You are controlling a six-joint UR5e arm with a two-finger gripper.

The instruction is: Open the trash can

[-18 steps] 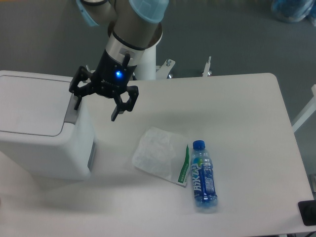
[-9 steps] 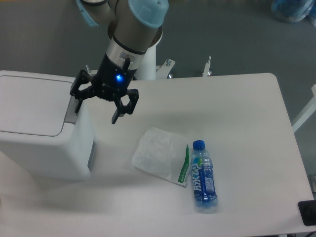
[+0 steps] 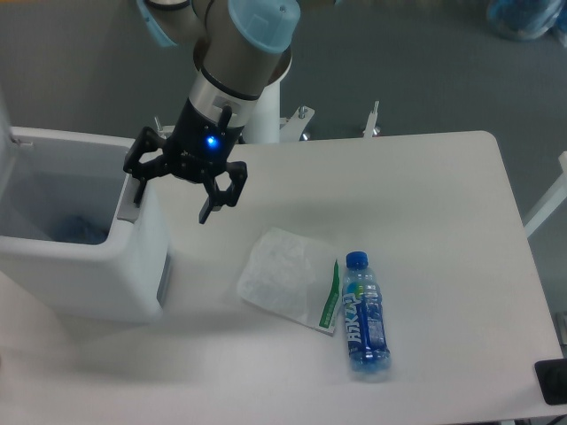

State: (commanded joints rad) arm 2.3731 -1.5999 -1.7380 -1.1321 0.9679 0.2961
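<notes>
At the left edge of the bench (image 3: 443, 195) stands the trash can (image 3: 97, 274), a big white box whose top now shows an open cavity with something bluish lying inside; the lid seems to be swung up at the far left edge of view, only a sliver visible. The claw (image 3: 173, 188) sits at the can's right rim, fingers spread wide and holding nothing, one finger down on the grey push-tab (image 3: 129, 205) and the other hanging over the bench just beside the can's wall.

Judged from this, the press step looks done: the can is open. What remains, if anything, is to lift the claw straight up off the tab without catching the rim.

Elsewhere on the bench lie a crumpled white wrapper (image 3: 285, 279) with a green strip along one edge, and just right of it a blue-capped water bottle (image 3: 364, 317) on its side. The bottle's blue label carries white lettering, too small to read; the green strip's print is likewise illegible.
</notes>
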